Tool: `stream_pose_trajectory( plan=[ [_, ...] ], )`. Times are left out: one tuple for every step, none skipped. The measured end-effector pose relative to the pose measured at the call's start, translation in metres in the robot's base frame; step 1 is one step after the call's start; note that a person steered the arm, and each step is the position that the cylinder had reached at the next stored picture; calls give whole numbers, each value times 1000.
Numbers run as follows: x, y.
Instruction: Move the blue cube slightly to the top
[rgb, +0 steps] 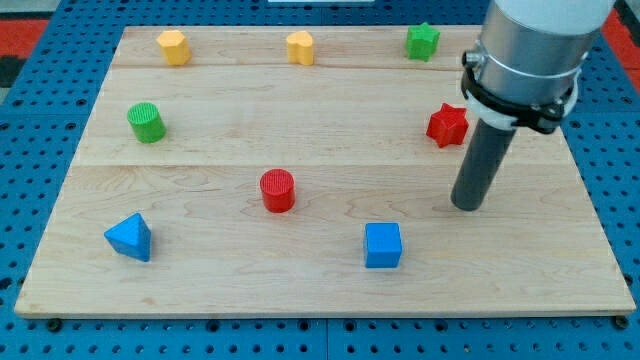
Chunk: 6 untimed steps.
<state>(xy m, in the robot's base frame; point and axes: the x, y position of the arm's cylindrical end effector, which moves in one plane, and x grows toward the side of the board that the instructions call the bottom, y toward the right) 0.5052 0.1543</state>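
Currently, only one camera view is given, and in it a pale wooden board (330, 150) is seen laid over a blue pegboard surface (40, 120). The blue cube (382, 245) is found in the lower middle of the frame, a little right of centre, standing apart from every other block. The dark rod is seen at the right of the frame, and my tip (466, 206) is set down on the board up and to the right of the blue cube, near it but not touching; nothing is held or pressed by it, since the rod has no jaws at all. A red star (447, 125) is placed just beside the rod, toward its upper left. A red cylinder (277, 190) is seen near the centre, a blue triangular block (130, 237) at the lower left, a green cylinder (146, 122) at the left, two yellow blocks (173, 47) (300, 47) along the top edge, and a green star (422, 41) at the upper right. The cube is judged to be light, rigid and easily slid on the smooth wood; it is likely to be twisted if struck off-centre, so contact is best made at the middle of its bottom-facing side, which must first be reached by going round it.
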Motion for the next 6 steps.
stream_pose_trajectory(
  plan=[
    [1, 25],
    [44, 35],
    [93, -27],
    [110, -94],
    [79, -112],
    [50, -125]
  ],
)
